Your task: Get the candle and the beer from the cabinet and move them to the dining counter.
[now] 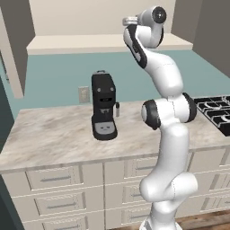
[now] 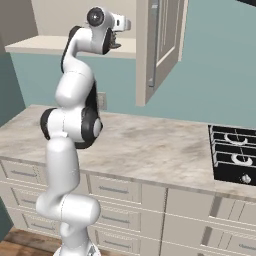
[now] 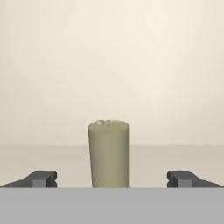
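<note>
The candle point(image 3: 109, 153) shows as a beige cylinder standing upright on the light shelf inside the cabinet point(image 3: 112, 65). It stands centred between the two dark fingertips point(image 3: 41, 178), a clear gap on each side, its holder hidden below the frame. My gripper point(image 3: 112, 178) is open and touches nothing. In the base views the arm reaches up, with the gripper point(image 1: 129, 20) point(image 2: 121, 24) at the cabinet's shelf point(image 1: 67, 43). The cabinet door point(image 2: 160, 50) hangs open on the right. The beer and the dining counter are out of view.
Below the cabinet lies a marbled worktop point(image 1: 54, 134) point(image 2: 150, 145) with drawers. A black coffee machine point(image 1: 104, 105) stands on it by a wall outlet point(image 1: 83, 94). A dark stove point(image 1: 215, 112) point(image 2: 234, 155) is set in at the right.
</note>
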